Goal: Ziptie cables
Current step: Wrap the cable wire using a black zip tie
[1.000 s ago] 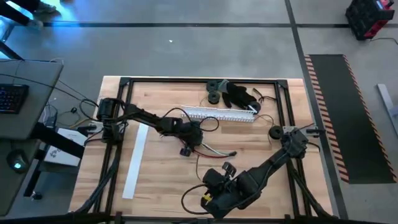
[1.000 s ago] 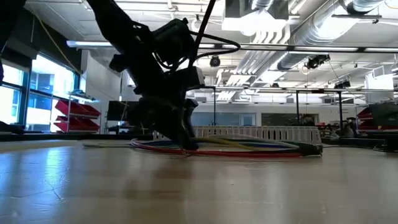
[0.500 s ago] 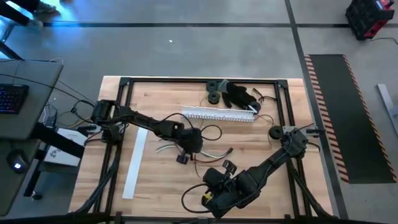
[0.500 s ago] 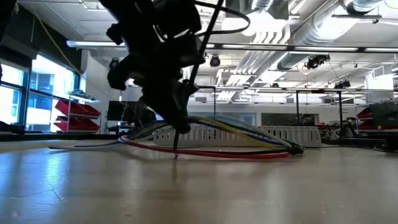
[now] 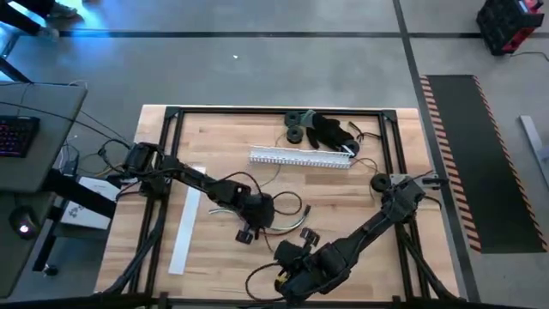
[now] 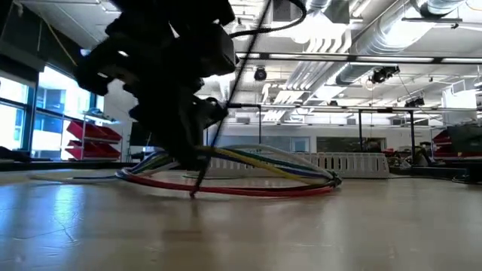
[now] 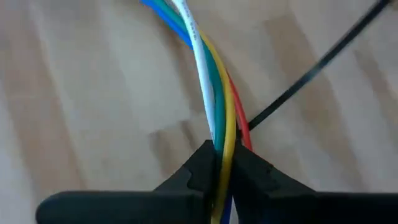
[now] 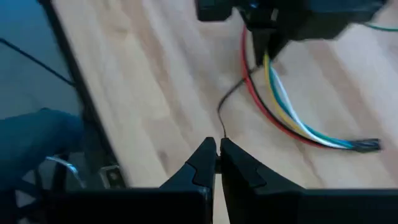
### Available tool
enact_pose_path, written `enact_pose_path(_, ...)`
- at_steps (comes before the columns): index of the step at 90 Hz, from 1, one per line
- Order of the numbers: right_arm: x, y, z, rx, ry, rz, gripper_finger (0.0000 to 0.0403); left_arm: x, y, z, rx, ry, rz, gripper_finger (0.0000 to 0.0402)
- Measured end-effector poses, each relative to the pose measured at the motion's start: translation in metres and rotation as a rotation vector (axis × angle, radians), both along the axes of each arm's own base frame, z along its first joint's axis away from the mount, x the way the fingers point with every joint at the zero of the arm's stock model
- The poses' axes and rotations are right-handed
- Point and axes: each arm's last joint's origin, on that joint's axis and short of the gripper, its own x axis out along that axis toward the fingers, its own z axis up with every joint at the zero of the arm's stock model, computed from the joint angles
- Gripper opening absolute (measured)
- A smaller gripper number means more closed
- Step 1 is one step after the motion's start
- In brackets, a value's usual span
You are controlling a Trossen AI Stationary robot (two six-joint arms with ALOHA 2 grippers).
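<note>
From above, the left gripper (image 5: 255, 215) sits mid-table, the cables (image 5: 292, 221) curving away from it toward the right gripper (image 5: 290, 253) close by; the white duct (image 5: 300, 158) lies well beyond both. At table height the cables (image 6: 248, 162) arc off the wood from the left gripper (image 6: 192, 154). The left wrist view shows its fingers (image 7: 196, 174) clamped on the coloured cables (image 7: 214, 112) — a thin black strap (image 7: 311, 74) crosses behind. The right wrist view shows its own fingers (image 8: 202, 163) pinched on that strap's (image 8: 222, 121) end.
</note>
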Motion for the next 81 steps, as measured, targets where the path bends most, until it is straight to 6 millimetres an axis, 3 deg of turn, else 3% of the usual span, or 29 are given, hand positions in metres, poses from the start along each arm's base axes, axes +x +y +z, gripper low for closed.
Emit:
enact_pose_path(16,0.017,0.013,-0.027,0.025,-0.032,0.006,0.0,-0.005,-0.01,0.002,-0.001,0.011,-0.019,0.0077)
enact_pose_path(39,0.039,0.016,-0.081,-0.014,0.009,-0.017,0.0,-0.012,-0.011,0.024,-0.011,-0.025,-0.025,0.0124)
enact_pose_path(61,0.056,0.002,-0.117,-0.13,0.009,-0.098,0.0,-0.03,-0.008,0.044,0.075,0.007,0.079,0.012)
enact_pose_path(81,0.071,-0.016,-0.143,-0.184,0.036,-0.121,0.0,-0.047,-0.032,0.04,0.172,0.014,0.171,0.0101)
